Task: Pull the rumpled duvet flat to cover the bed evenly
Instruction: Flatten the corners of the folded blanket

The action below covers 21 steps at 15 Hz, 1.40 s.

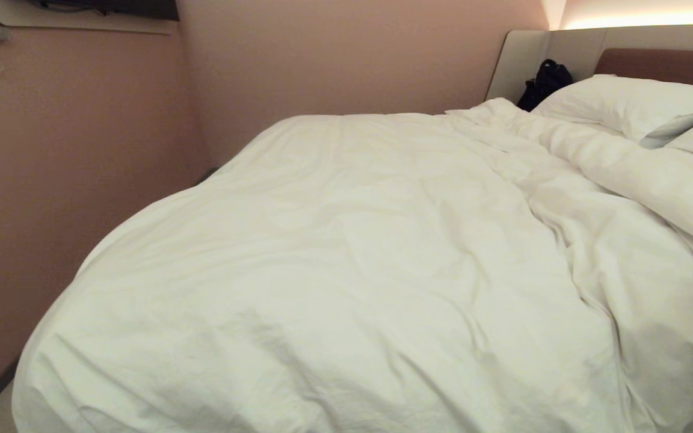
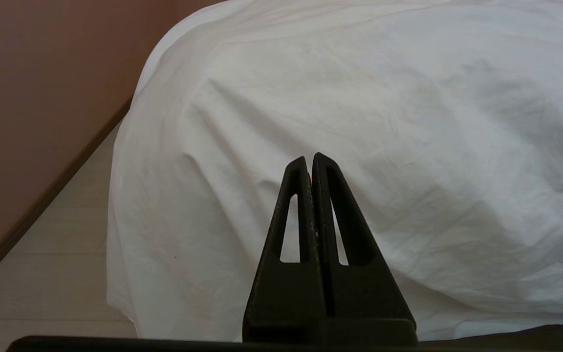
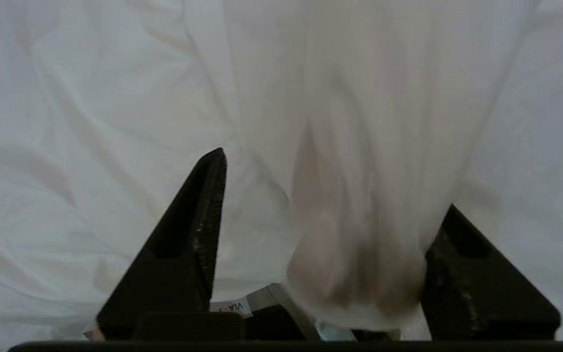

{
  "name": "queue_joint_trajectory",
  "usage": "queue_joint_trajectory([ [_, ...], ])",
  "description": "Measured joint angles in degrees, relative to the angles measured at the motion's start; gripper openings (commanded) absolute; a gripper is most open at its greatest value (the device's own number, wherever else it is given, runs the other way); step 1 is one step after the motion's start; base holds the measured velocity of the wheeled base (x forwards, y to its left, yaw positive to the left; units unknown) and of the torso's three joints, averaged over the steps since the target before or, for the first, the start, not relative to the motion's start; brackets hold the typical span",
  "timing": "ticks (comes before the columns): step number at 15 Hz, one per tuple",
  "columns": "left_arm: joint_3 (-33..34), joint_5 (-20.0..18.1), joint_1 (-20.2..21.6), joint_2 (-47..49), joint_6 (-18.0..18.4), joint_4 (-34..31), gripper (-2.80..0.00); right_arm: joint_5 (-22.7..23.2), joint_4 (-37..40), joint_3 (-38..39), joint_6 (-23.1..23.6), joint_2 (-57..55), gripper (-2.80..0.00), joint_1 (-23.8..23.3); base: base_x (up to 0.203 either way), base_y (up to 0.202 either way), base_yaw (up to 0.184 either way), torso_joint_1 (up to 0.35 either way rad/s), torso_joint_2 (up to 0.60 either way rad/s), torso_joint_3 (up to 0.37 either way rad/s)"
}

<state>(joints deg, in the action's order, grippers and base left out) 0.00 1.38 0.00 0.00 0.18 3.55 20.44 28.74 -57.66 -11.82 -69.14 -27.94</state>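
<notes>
Two spread right jaws (image 3: 333, 195) flank a bunched duvet (image 3: 359, 171) fold, unclamped.

Dim, warm room light comes chiefly from a glowing strip above the headboard (image 1: 665, 63), leaving the duvet (image 1: 352, 270) softly shadowed in its creases, while its fold in the right wrist view is smeared with motion blur.

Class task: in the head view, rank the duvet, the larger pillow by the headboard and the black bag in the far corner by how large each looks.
1. The duvet, filling most of the view.
2. The larger pillow.
3. The black bag, smallest. It sits farthest from the camera, so its true size is unsure.
</notes>
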Motion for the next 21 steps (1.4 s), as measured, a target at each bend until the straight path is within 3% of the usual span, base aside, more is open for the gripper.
queue_joint_trajectory([
  [4, 0.00, 0.00, 0.00, 0.00, 0.00, 0.02, -2.80, 1.03, 2.36, -1.46, 0.35, 7.17, 0.00, 0.10, 0.000, 0.000, 0.000, 0.000, 0.00, 0.000],
  [9, 0.00, 0.00, 0.00, 0.00, 0.00, 0.02, -2.80, 1.68, 3.02, -10.52, -1.75, 10.43, 0.00, -0.69, 0.000, 0.000, 0.000, 0.000, 0.00, 0.000],
  [12, 0.00, -0.01, 0.00, 0.00, 0.00, 0.02, -2.80, 1.27, 2.71, -14.00, -3.48, 6.79, 0.00, -3.96, 0.000, 0.000, 0.000, 0.000, 0.00, 0.000],
  [16, 0.00, 0.02, 0.00, 0.00, -0.02, 0.00, -2.80, 2.16, 1.14, -17.91, -3.84, -3.61, 0.00, -12.43, 0.000, 0.000, 0.000, 0.000, 0.00, 0.000],
  [17, 0.00, -0.01, 0.00, 0.00, -0.02, 0.02, -2.80, 2.96, 0.59, -19.25, -3.73, -6.69, -2.80, -14.88, 0.000, 0.000, 0.000, 0.000, 0.00, 0.000],
  [21, 0.00, -0.01, 0.00, 0.00, -0.02, 0.02, -2.80, 8.54, -0.80, -26.67, -3.36, -17.79, -2.80, -23.75, 0.000, 0.000, 0.000, 0.000, 0.00, 0.000],
])
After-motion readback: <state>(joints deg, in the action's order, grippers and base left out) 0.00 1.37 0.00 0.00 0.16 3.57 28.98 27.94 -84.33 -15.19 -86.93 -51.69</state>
